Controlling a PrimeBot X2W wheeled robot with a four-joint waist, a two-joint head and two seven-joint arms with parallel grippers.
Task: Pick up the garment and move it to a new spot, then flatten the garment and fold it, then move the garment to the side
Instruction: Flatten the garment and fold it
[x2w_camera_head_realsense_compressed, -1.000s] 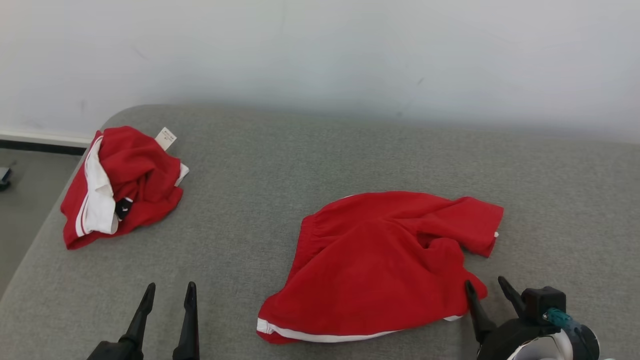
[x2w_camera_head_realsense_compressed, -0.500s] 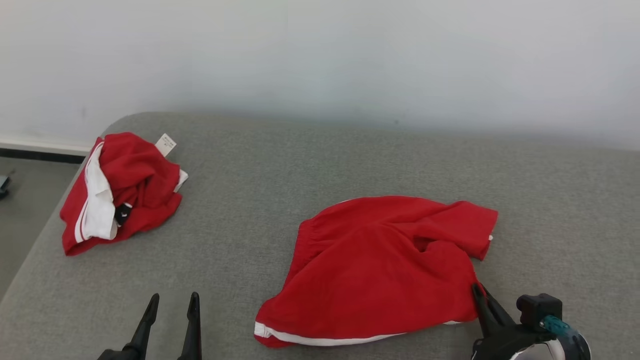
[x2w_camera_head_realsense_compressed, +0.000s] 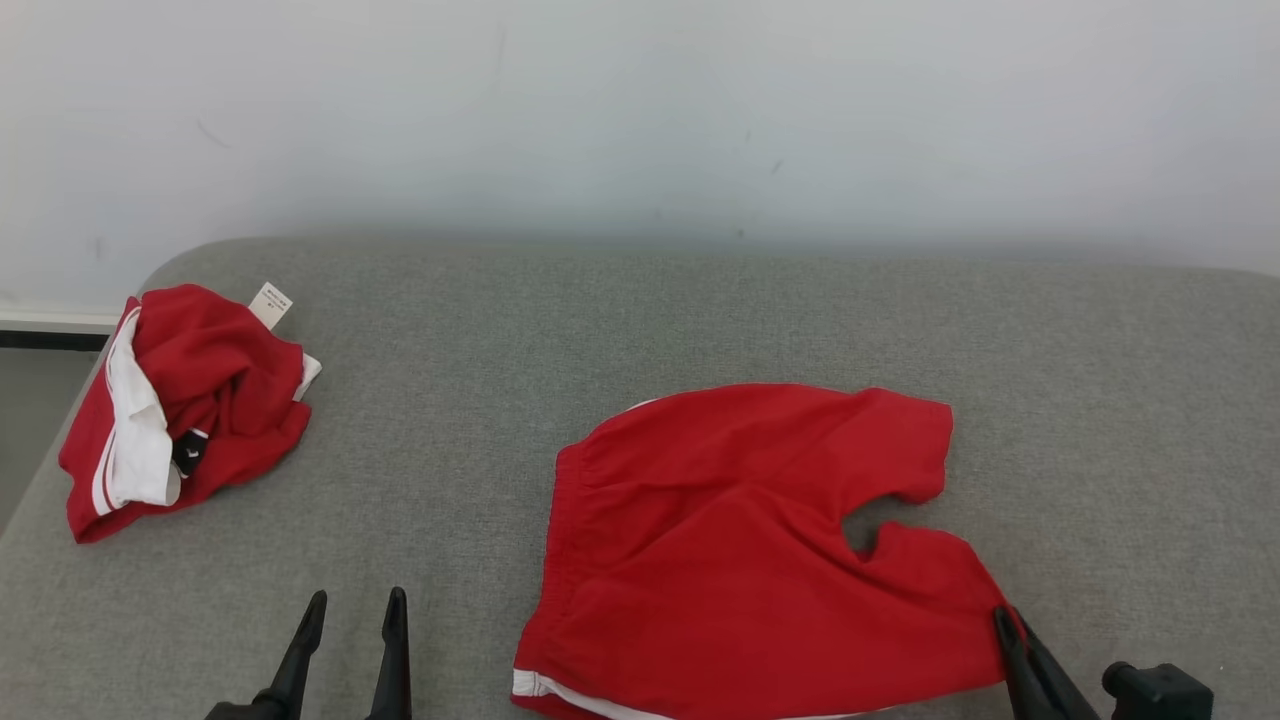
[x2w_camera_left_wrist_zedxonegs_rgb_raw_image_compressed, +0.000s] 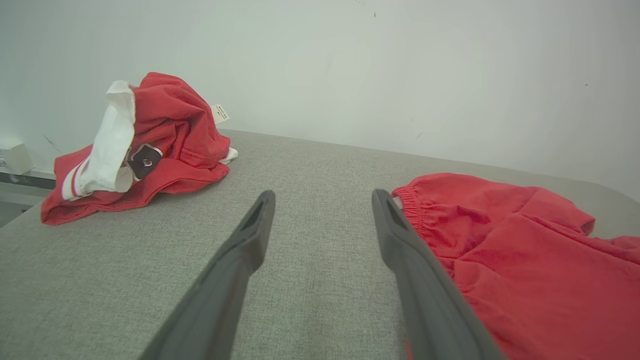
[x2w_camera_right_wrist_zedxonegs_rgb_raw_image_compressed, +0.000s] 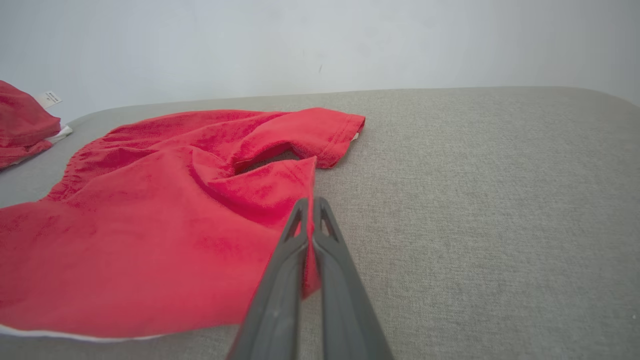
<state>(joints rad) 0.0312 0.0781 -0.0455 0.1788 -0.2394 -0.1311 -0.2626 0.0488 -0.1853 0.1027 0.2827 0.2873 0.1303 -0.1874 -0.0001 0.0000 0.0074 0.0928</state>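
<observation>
Head view puts the red shorts (x2w_camera_head_realsense_compressed: 740, 540) spread on the near right part of the grey padded top (x2w_camera_head_realsense_compressed: 480, 330). The waistband is to our left and the two legs to our right, mostly flat but with soft ridges across the seat. Our right claw (x2w_camera_right_wrist_zedxonegs_rgb_raw_image_compressed: 310, 204) is closed on the leg hem (x2w_camera_right_wrist_zedxonegs_rgb_raw_image_compressed: 311, 180) of the nearer leg, with a thin slip of cloth showing between its fingers. That bite looks shallow to us, right at the edge, so a firm tug could let the cloth slide out.

Our left claw (x2w_camera_head_realsense_compressed: 355, 605) stands wide and holds nothing, over the bare top to the left of the waistband (x2w_camera_left_wrist_zedxonegs_rgb_raw_image_compressed: 417, 205) and apart from it. With nothing pinning that side, we judge that a pull from the right would drag the whole piece along rather than stretch it. The ridges could then bunch toward the gap between the legs. The farther leg lies free and could fold over itself.

A second red and white bundle (x2w_camera_head_realsense_compressed: 190, 400) sits well apart at the far left edge, so snagging it seems unlikely. Behind everything runs a plain pale wall (x2w_camera_head_realsense_compressed: 640, 100).
</observation>
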